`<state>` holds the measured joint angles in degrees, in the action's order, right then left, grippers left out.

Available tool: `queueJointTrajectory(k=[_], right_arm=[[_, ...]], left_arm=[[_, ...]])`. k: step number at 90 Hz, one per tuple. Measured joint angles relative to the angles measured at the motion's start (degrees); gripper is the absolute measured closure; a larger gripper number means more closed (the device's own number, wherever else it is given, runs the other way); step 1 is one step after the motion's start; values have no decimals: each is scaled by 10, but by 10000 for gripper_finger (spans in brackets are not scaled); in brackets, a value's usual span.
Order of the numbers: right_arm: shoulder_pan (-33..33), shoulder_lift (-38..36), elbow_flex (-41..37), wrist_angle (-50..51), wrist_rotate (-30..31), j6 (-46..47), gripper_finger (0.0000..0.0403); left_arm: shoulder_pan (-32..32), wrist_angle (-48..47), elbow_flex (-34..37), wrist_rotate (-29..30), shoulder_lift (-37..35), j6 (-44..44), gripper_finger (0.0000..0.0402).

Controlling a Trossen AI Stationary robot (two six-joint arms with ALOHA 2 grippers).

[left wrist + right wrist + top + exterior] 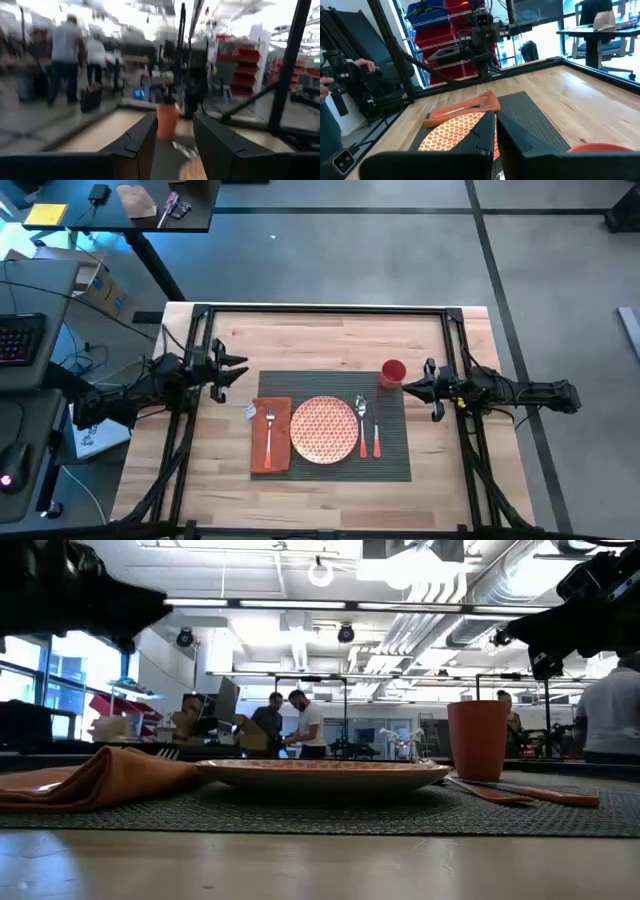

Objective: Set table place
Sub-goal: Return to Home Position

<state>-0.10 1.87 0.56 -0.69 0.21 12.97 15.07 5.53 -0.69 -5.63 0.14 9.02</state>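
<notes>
A dark grey placemat (390, 455) lies in the middle of the wooden table (330, 340). On it sit the orange-red patterned plate (324, 429), an orange napkin (271, 442) with a fork (269, 425) on top, and a spoon (362, 423) and a knife (376, 432) to the right of the plate. The red cup (393, 372) stands upright at the mat's far right corner. My left gripper (238, 368) hovers open off the mat's far left corner, raised above the table. My right gripper (408, 388) is shut and raised, just right of the cup.
Black rail frames (320, 310) run along the table's far edge and down both sides beside the arms. A dark desk with a keyboard (20, 340) stands left of the table. People (300, 725) move in the room beyond. Bare wood shows around the mat.
</notes>
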Motion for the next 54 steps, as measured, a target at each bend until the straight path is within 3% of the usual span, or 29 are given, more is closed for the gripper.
queueJointTrajectory(k=[6,28,54], right_arm=[[0,0,0,0,0,0,403],[0,0,0,0,-2,0,403],[0,0,0,0,-2,0,403]], left_arm=[[-8,-47,0,-7,1,26,287],[-33,-52,-1,38,0,-8,287],[-54,-54,-1,55,0,-99,287]])
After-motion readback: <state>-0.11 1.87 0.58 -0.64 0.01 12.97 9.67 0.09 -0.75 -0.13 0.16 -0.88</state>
